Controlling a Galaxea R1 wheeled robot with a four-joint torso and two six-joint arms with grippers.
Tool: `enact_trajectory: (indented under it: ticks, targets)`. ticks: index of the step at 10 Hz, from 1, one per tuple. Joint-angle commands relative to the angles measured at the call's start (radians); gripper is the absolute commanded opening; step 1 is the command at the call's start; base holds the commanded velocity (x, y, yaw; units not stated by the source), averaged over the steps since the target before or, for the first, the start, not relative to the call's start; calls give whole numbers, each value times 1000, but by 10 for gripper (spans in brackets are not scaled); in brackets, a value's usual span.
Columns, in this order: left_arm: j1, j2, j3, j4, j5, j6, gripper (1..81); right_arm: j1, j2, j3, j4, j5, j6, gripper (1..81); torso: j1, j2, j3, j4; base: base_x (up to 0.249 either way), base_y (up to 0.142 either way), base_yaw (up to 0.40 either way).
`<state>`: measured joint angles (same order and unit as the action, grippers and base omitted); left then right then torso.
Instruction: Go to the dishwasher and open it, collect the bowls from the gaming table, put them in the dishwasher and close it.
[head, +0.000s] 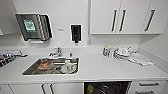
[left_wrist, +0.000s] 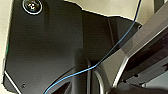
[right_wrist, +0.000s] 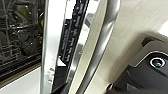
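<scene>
The dishwasher (head: 107, 87) stands open under the white counter (head: 105, 67), its dark inside and wire racks showing at the lower edge of the head view. A small yellow-green shape (head: 90, 88) sits in the rack; I cannot tell whether it is one of the bowls. The right wrist view looks along the steel door edge (right_wrist: 53, 45) and its round bar handle (right_wrist: 105, 37), with the racks (right_wrist: 20, 37) behind. The gaming table is out of view.
A steel sink (head: 32, 68) left of the dishwasher holds an orange item (head: 45, 65) and white dishes (head: 68, 67). Bottles and dishes (head: 120, 53) stand on the counter at the right. White wall cabinets (head: 125, 16) hang above. A blue cable (left_wrist: 112, 50) crosses the left wrist view.
</scene>
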<state>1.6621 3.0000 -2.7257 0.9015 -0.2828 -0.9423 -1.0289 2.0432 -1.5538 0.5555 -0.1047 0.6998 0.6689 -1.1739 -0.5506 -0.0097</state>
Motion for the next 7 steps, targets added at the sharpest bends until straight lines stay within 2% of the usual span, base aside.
enact_trajectory:
  ticks: [1, 3, 4, 7]
  targets:
    - [-26, -4, 0, 10, 37, 4, 811, 6, -25, -69, -43, -46, -8, 811, 0, 0, 0, 0, 0, 0, 0]
    - [-26, -5, 0, 11, 37, 4, 811, -38, 19, -144, -59, -50, -8, 811, 0, 0, 0, 0, 0, 0, 0]
    - [-26, -5, 0, 11, 37, 4, 811, -53, 33, -170, -60, -53, -8, 811, 64, -100, 0, 0, 0, 0, 0]
    - [-26, -10, 0, 13, 37, 5, 811, -106, 110, -287, -43, -59, 7, 811, 87, -137, 0, 0, 0, 0, 0]
